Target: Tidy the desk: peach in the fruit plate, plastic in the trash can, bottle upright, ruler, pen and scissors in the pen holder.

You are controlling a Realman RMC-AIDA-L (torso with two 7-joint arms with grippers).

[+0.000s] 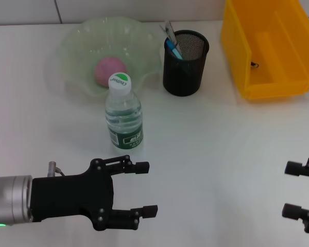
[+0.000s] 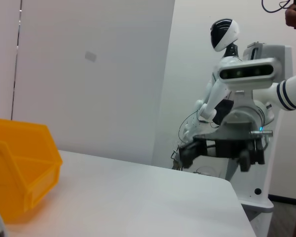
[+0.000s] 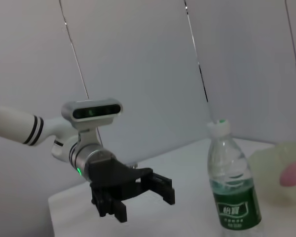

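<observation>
On the white desk (image 1: 221, 144) the bottle (image 1: 123, 116) stands upright, green-and-white cap on top; it also shows in the right wrist view (image 3: 234, 187). Behind it the pink peach (image 1: 110, 72) lies in the pale green fruit plate (image 1: 72, 46). The black mesh pen holder (image 1: 184, 64) holds the light blue scissors (image 1: 173, 47) and a silver-grey pen (image 1: 168, 28); the ruler cannot be made out. The yellow trash can (image 1: 237, 51) sits at the far right. The plastic is out of view. My left gripper (image 1: 147, 189) hovers open, in front of the bottle. My right gripper (image 1: 290, 189) is open at the near right.
Bare desk lies between the two grippers and in front of the pen holder. The left wrist view shows the yellow bin (image 2: 19, 168) and my right gripper (image 2: 216, 157) past the desk's edge. The right wrist view shows my left gripper (image 3: 146, 205) beside the bottle.
</observation>
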